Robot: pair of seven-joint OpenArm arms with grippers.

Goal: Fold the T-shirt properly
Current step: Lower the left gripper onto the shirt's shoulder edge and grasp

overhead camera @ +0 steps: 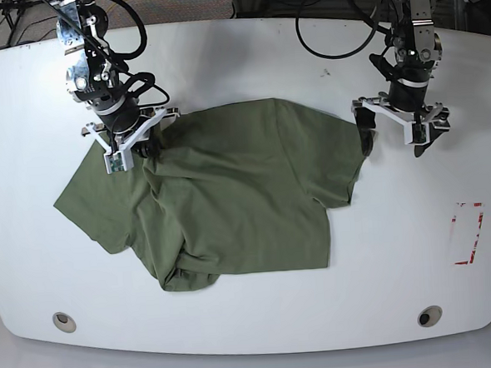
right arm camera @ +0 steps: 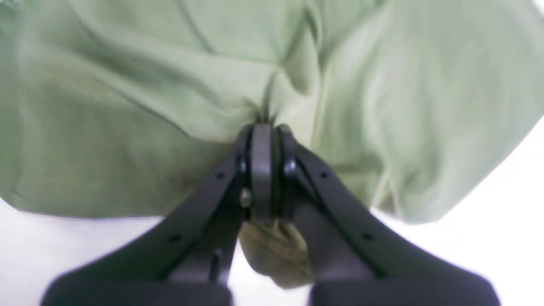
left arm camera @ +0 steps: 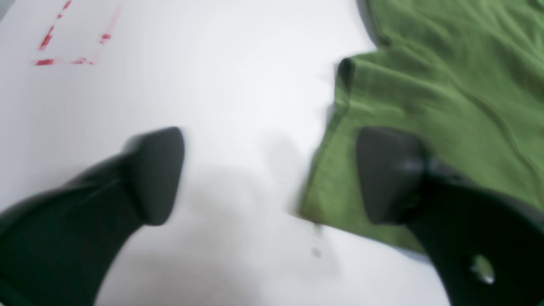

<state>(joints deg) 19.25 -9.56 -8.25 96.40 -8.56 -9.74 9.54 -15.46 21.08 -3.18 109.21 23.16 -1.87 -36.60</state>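
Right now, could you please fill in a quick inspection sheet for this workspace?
Surface: white table, red markings near one edge.
Job's things: green T-shirt spread out, rumpled, partly bunched, not folded.
Clutter: nothing seen.
Grippers: right pincer shut on the T-shirt; left pincer open beside a sleeve, holding nothing.
Cables: black cables loop behind both arms.
Surroundings: more wiring past the far edge.
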